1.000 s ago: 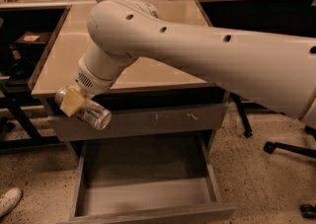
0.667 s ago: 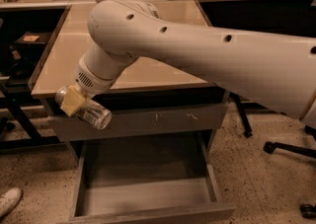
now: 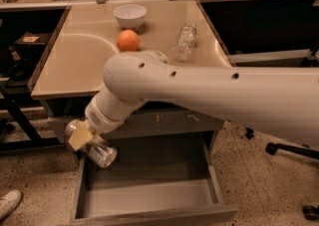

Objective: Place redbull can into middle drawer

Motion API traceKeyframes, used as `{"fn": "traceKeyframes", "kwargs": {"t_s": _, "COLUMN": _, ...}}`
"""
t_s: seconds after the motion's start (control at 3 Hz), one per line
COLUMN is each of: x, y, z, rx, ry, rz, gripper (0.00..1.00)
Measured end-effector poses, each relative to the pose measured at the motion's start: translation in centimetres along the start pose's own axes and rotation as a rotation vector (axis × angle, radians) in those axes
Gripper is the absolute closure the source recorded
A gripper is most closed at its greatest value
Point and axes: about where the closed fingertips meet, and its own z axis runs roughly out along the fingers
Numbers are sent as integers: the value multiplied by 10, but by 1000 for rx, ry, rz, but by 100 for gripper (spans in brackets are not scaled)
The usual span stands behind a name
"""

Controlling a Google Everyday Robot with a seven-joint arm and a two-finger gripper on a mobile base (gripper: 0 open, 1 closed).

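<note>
The redbull can point(image 3: 101, 154), a slim silvery can with a shiny silver end, hangs tilted over the left rear corner of the open middle drawer point(image 3: 149, 193). My gripper point(image 3: 85, 139) is shut on the can at the end of the big white arm, and one yellowish finger pad point(image 3: 79, 136) lies across it. The can is above the drawer's left wall, clear of the flat grey bottom. The drawer is pulled far out, with nothing lying on its bottom.
On the beige tabletop point(image 3: 75, 65) stand an orange point(image 3: 128, 40), a white bowl point(image 3: 130, 15) and a lying clear plastic bottle point(image 3: 185, 42). A scratched grey drawer front point(image 3: 172, 119) sits above the open drawer. A white shoe point(image 3: 9, 203) is at lower left and a chair base point(image 3: 294, 150) at right.
The arm has swung lower, uncovering the tabletop things. The can has come down from table-edge height to just above the drawer's left rear corner.
</note>
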Motion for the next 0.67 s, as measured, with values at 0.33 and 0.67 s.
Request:
{"fn": "traceKeyframes", "kwargs": {"t_s": 0.33, "x": 64, "y": -4, "z": 37, "rx": -16, "ry": 53, "rz": 120, "gripper": 100}}
{"fn": "traceKeyframes", "kwargs": {"t_s": 0.67, "x": 64, "y": -3, "z": 38, "rx": -19, "ry": 51, "rz": 117, "gripper": 100}}
